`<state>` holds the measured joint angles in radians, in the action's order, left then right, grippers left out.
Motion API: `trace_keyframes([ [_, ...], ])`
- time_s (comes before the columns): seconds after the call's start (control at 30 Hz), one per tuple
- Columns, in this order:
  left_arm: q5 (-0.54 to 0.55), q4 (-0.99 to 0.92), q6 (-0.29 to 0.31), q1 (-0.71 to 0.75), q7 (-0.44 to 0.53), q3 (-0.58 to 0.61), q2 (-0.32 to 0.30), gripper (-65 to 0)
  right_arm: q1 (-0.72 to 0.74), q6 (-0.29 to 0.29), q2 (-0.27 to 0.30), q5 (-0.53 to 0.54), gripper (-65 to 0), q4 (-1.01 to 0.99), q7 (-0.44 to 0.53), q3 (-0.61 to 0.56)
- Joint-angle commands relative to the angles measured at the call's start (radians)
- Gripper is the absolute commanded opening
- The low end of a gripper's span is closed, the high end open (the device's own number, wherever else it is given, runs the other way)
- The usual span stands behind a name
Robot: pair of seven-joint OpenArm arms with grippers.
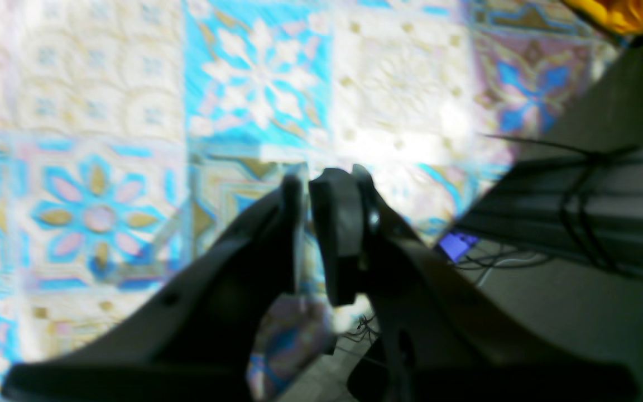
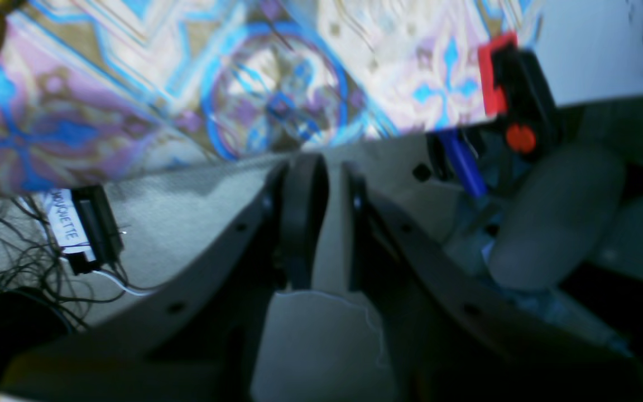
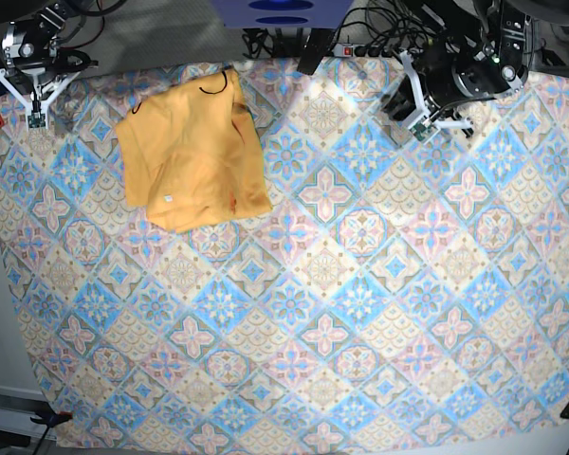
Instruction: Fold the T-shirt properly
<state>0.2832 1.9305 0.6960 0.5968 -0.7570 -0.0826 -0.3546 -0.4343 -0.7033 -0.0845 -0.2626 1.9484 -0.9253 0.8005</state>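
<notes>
T-shirt (image 3: 192, 152) lying at about ten o'clock on the surface (image 3: 360, 313), in a loose, partly folded heap, with rumpled edges and a small white tag showing near its lower edge. Soft, light, limp cloth by the look of it: likely to sag and drape when lifted, to slide a little over the patterned tablecloth (image 3: 294, 379), and in no danger of breaking. Best taken at a hem corner or a shoulder seam, pinching a single layer rather than the bunched middle; both corners of one edge lifted together should keep it from twisting.

Left pincer (image 1: 306, 190) nearly closed, only a thin slit between the jaws, holding nothing, hanging over the cloth at about one o'clock. Right pincer (image 2: 332, 190) likewise almost shut and empty, at about eleven o'clock near the surface's far edge, close to the shirt but apart from it.

Readable writing: a white label (image 2: 67, 223) on a cable below the right arm, apparently "BROUQUETTE", first letters unclear. Shirt tag too small to read.
</notes>
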Motion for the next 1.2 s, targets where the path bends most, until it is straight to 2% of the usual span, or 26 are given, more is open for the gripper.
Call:
trace_keyframes([
  [0.0,-0.023,0.017,0.002,0.033,0.04,-0.006,-0.007,-57.2,-0.014,0.005,0.01,-0.007,-56.8,0.013,0.004,0.018],
  [0.13,-0.114,0.017,0.002,0.131,0.146,-0.006,-0.004,-57.2,-0.056,0.005,0.01,-0.007,-56.8,0.012,0.005,0.029],
  [0.3,-0.132,0.014,0.002,0.233,0.253,-0.006,-0.004,-57.2,-0.1,0.005,0.007,-0.005,-56.8,0.01,0.007,0.029],
  [0.53,-0.149,-0.075,0.002,0.289,0.316,-0.006,-0.004,-57.2,-0.145,0.005,-0.016,-0.005,-56.8,-0.005,0.007,0.033],
  [0.67,-0.22,-0.193,0.002,0.283,0.319,-0.018,0.045,-57.2,-0.143,0.005,-0.021,-0.005,-56.8,-0.085,0.007,0.056],
  [0.87,-0.37,-0.368,0.002,0.256,0.419,-0.019,0.122,-57.2,-0.142,0.005,-0.022,-0.005,-56.8,-0.278,0.127,0.056],
  [1.0,-0.437,-0.507,0.002,0.185,0.422,-0.032,0.177,-57.2,-0.13,0.005,-0.022,-0.005,-56.8,-0.439,0.228,0.056],
  [1.03,-0.453,-0.549,0.002,0.162,0.422,-0.044,0.19,-57.2,-0.122,0.014,-0.022,-0.005,-56.8,-0.475,0.254,0.056],
  [1.1,-0.488,-0.655,0.002,0.11,0.422,-0.073,0.208,-57.2,-0.114,0.08,-0.021,-0.005,-56.8,-0.561,0.311,0.052],
  [1.17,-0.526,-0.776,0.002,0.035,0.422,-0.108,0.225,-57.2,-0.088,0.093,-0.018,-0.005,-56.8,-0.668,0.364,0.05],
])
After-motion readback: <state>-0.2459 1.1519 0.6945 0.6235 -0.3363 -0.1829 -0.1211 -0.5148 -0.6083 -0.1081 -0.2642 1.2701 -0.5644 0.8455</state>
